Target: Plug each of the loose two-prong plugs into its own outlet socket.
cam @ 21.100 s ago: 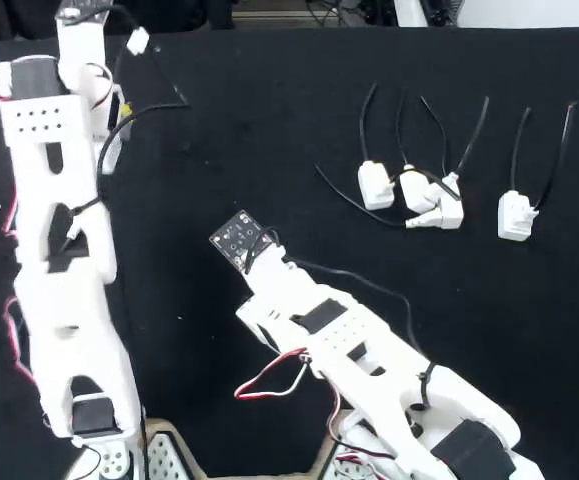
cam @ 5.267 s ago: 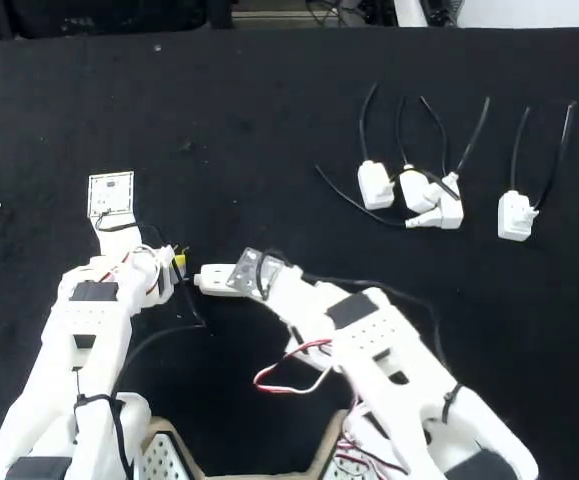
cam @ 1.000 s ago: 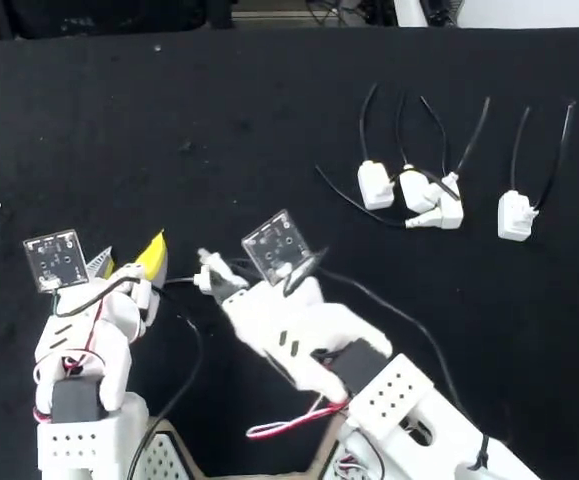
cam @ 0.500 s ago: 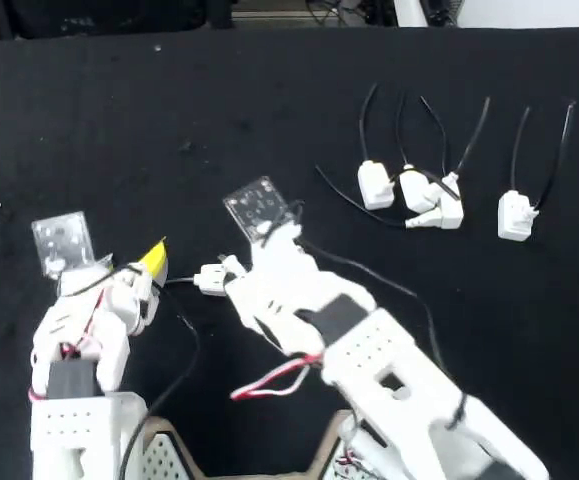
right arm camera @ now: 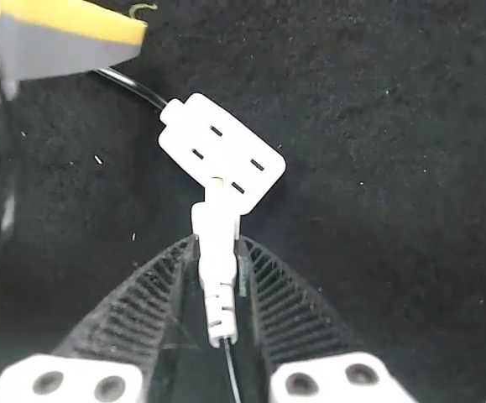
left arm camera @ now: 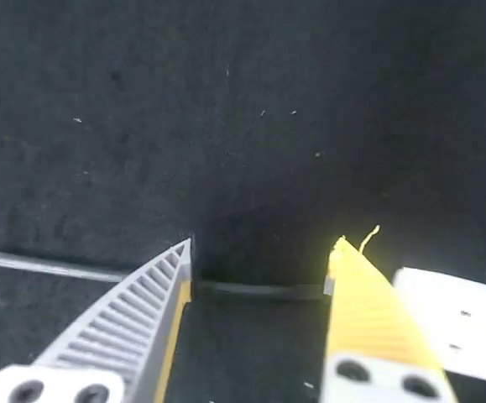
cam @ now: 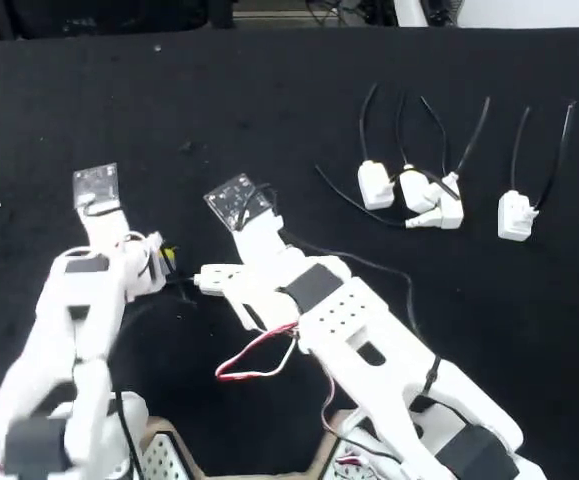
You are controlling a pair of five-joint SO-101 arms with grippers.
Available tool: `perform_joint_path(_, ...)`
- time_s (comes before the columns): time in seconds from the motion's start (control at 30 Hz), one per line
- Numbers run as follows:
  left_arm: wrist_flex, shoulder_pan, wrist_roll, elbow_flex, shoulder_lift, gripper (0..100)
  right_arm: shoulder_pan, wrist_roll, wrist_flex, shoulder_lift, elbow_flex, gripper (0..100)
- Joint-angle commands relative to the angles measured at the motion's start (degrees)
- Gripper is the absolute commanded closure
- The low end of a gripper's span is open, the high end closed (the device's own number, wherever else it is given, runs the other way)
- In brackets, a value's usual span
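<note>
A white outlet block (right arm camera: 222,159) with several slots lies on the black table, its black cord (right arm camera: 129,88) leading away. My right gripper (right arm camera: 217,245) is shut on a white two-prong plug (right arm camera: 216,227) whose front end meets the block's edge; I cannot tell whether the prongs are seated. In the high view this block (cam: 207,279) sits at front centre, between both arms. My left gripper (left arm camera: 263,248) is open over the black cord (left arm camera: 259,290) beside the block (left arm camera: 452,323). Its yellow finger (right arm camera: 66,34) shows in the right wrist view. Several loose plugs (cam: 375,185) lie at the back right.
The loose plugs with short black cords are spread in a row, the outermost (cam: 515,215) near the right edge. The table (cam: 269,110) is covered in black cloth. Red and white wires (cam: 254,360) hang under the right arm.
The left arm has changed posture over the last second, its wrist board shifting toward the back. The left gripper has come down over the cord. The right gripper keeps the plug at the block.
</note>
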Motion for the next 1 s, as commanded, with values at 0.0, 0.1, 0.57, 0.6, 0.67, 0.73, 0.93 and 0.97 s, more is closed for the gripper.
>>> perform_joint_path(0.0,-0.7,-0.7,-0.1,-9.0,10.2,74,0.6,1.0,0.4,0.1,-0.7,98.7)
perform_joint_path(0.1,-0.6,-0.4,-0.3,-9.6,12.9,74,0.6,1.1,0.4,0.1,-0.3,98.7)
perform_joint_path(0.57,14.0,-0.2,-0.5,-11.8,12.7,74,0.7,1.1,-0.8,8.1,-2.9,98.7)
perform_joint_path(0.6,15.3,-0.3,-0.5,-12.6,12.3,74,0.7,1.1,0.3,8.2,-3.8,98.7)
perform_joint_path(0.67,17.2,-0.3,-0.3,-13.4,10.8,74,0.7,1.1,3.1,8.2,-5.6,98.7)
perform_joint_path(0.73,17.8,-0.2,-0.1,-12.9,9.0,74,0.7,1.1,5.6,8.5,-7.5,98.7)
perform_joint_path(0.93,13.6,-0.2,-0.4,-7.4,5.0,74,1.7,5.4,11.4,8.7,-14.2,98.8)
perform_joint_path(0.97,13.0,-0.2,-0.4,-6.8,4.5,74,1.7,5.5,12.6,8.7,-15.4,98.8)
